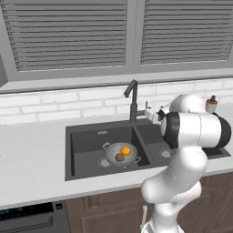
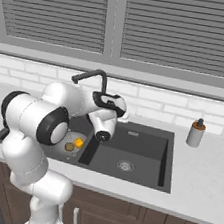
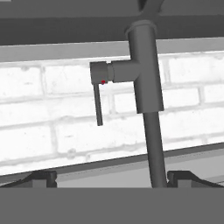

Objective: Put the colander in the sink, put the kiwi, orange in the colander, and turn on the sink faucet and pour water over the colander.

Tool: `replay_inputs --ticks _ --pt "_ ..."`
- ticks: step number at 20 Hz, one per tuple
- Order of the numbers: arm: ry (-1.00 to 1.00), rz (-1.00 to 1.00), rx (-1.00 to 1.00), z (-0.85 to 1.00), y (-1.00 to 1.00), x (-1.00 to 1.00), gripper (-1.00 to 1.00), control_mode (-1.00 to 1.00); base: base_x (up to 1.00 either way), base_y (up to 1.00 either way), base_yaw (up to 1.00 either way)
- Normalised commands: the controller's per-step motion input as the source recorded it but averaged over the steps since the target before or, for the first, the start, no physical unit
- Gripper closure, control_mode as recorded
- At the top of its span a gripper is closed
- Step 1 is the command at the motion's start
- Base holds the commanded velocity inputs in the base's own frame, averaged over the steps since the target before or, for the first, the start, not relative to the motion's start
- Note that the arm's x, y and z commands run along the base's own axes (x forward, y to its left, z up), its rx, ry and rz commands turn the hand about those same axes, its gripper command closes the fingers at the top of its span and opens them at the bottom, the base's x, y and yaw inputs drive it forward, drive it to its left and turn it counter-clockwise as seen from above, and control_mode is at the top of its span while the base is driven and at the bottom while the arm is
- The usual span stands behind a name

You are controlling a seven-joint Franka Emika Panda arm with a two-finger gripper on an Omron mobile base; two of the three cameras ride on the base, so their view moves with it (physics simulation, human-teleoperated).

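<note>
The silvery colander (image 1: pixel 122 155) sits in the left basin of the dark grey sink (image 1: pixel 86 136). Inside it lie the orange (image 1: pixel 126 150) and, just in front of it, the brown kiwi (image 1: pixel 119 157); both fruits, orange (image 2: pixel 79 142) and kiwi (image 2: pixel 69 147), also peek out beside my arm in the right base view. The sink faucet (image 1: pixel 132 102) stands behind the divider. My gripper (image 3: pixel 113 179) is open, level with the faucet's lever and facing it closely. The faucet stem (image 3: pixel 146 78) rises ahead, and its thin lever (image 3: pixel 99 105) stands up on the right side.
A pale soap bottle (image 2: pixel 196 133) stands on the counter right of the sink. White tile wall and a blinded window run behind the faucet. The right basin (image 2: pixel 128 156) has a bare drain. A dark appliance front (image 1: pixel 32 218) sits below the counter at left.
</note>
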Motion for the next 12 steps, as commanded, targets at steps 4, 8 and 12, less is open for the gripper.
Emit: replay_inputs --ticks 4,8,12 --pt "0.00 0.00 0.00 0.00 0.00 0.26 -1.00 -1.00 0.00 0.00 0.00" --pt "0.00 0.00 0.00 -0.05 -0.01 0.28 -1.00 -1.00 0.00 0.00 0.00" --pt "0.00 0.00 0.00 -0.12 0.00 0.30 -1.00 -1.00 0.00 0.00 0.00"
